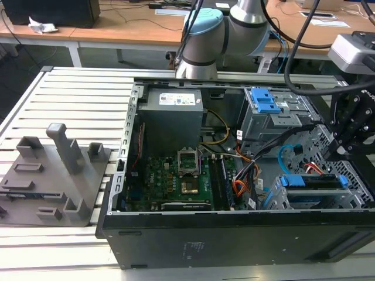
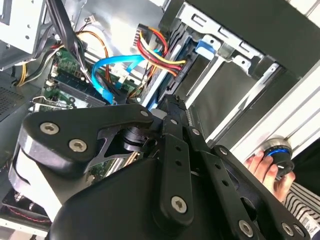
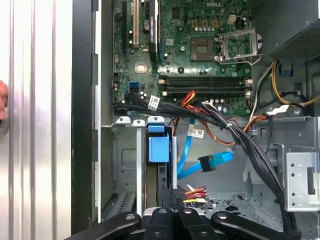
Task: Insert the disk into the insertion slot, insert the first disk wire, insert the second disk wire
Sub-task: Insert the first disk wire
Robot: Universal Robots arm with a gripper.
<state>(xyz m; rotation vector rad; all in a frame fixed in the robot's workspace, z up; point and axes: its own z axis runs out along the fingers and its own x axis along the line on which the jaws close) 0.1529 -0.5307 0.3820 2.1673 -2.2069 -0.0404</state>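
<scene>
Open computer case: the disk (image 1: 310,181) sits in the insertion slot (image 1: 358,186). The gripper (image 3: 174,214) hovers close over the disk; its jaws are shut. The light-blue second disk wire (image 3: 186,145) loops beside the disk.

Open PC case, black side wall (image 3: 82,115). Motherboard (image 3: 200,30) carries the CPU socket (image 3: 241,45) and memory slots (image 3: 205,85). At 6 o'clock from the memory slots, a black cable bundle (image 3: 210,116) crosses the case. The disk (image 3: 159,149) sits edge-on in the insertion slot (image 3: 125,165), blue caddy tab showing. The second disk wire (image 3: 186,147) hangs at 3 o'clock of the disk, just beside it, connector end apart from the disk. Gripper (image 3: 172,212) at 6 o'clock of the disk, red-yellow wires (image 3: 196,192) just beside it. Slatted table (image 3: 35,125) at 9 o'clock of the case, a person's fingertip (image 3: 2,100) over it.
</scene>
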